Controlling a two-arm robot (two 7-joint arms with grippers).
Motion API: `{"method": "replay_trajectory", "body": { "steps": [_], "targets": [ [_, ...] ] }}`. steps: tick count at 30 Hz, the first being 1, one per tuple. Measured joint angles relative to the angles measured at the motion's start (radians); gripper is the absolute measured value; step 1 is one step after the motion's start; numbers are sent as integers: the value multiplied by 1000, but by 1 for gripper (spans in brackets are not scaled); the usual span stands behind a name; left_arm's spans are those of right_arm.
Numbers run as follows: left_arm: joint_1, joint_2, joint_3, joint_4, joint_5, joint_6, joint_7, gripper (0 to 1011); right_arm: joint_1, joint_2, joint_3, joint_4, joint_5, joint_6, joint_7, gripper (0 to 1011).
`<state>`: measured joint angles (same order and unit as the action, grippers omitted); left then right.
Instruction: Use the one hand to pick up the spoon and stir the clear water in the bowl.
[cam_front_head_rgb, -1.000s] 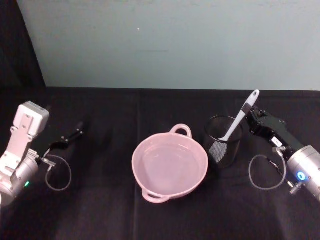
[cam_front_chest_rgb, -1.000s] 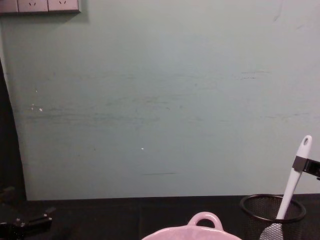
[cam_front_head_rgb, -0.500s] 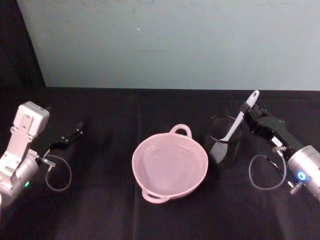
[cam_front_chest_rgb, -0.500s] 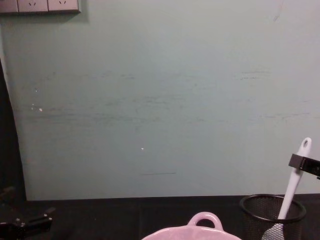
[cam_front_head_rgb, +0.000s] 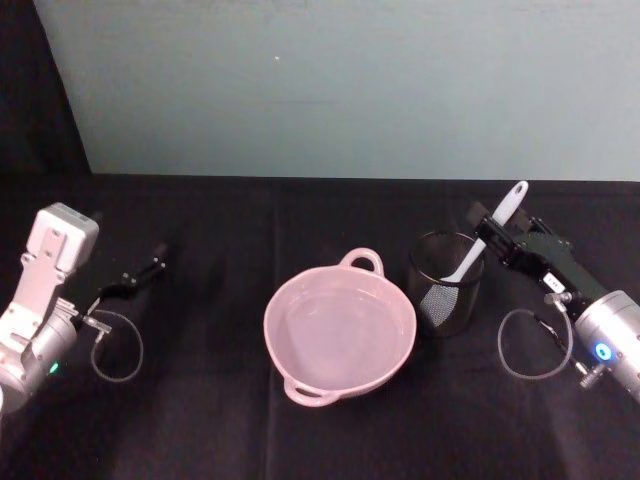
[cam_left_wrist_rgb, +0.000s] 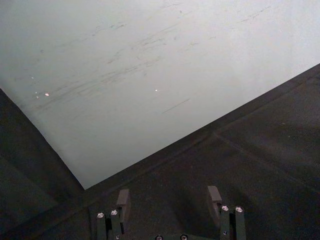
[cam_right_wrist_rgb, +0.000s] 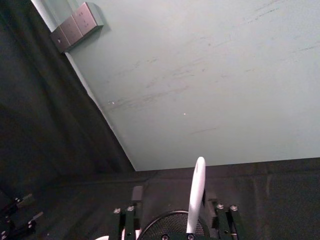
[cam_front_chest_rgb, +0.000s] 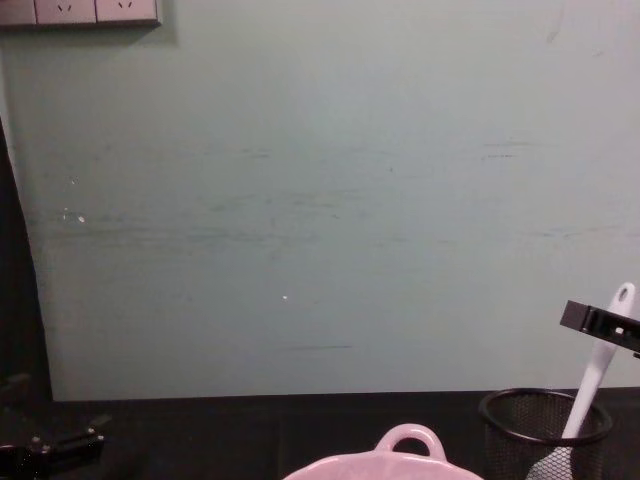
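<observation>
A black cloth-covered table stands in front of a pale green wall, and the job here is at its very end: the spoon is back in its cup and being let go. The white spoon leans upright inside a black wire-mesh cup, its flat head down in the mesh and its handle end with the oval hole poking up and tilting toward the robot's right. Just beside that cup, toward the middle of the table, sits the pale pink bowl with clear water in it, its surface calm and no utensil inside. What is left, by my reading, is almost nothing: finishing opening off the handle and drawing the hand away. The right hand reaches in from the right side with its silver wrist low and its black fingers stretched forward at the upper part of the handle. From the right wrist camera the spoon handle stands between the two fingers with a gap on either side, so the hand looks open around it and not gripping. The left hand rests apart from everything at the far left of the table, its fingers spread and holding nothing.
</observation>
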<state>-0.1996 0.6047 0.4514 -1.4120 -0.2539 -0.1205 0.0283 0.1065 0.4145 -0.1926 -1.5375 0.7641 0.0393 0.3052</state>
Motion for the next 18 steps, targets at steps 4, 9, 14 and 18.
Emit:
{"method": "replay_trajectory", "body": {
  "steps": [4, 9, 14, 18],
  "targets": [
    [0, 0, 0, 0, 0, 0, 0, 1005, 0, 0, 0, 0, 0, 0, 0, 835],
    [0, 0, 0, 0, 0, 0, 0, 1005, 0, 0, 0, -1, -1, 0, 0, 961],
    [0, 0, 0, 0, 0, 0, 0, 1005, 0, 0, 0, -1, -1, 0, 0, 1002],
    [0, 0, 0, 0, 0, 0, 0, 1005, 0, 0, 0, -1, -1, 0, 0, 1002]
  ]
}}
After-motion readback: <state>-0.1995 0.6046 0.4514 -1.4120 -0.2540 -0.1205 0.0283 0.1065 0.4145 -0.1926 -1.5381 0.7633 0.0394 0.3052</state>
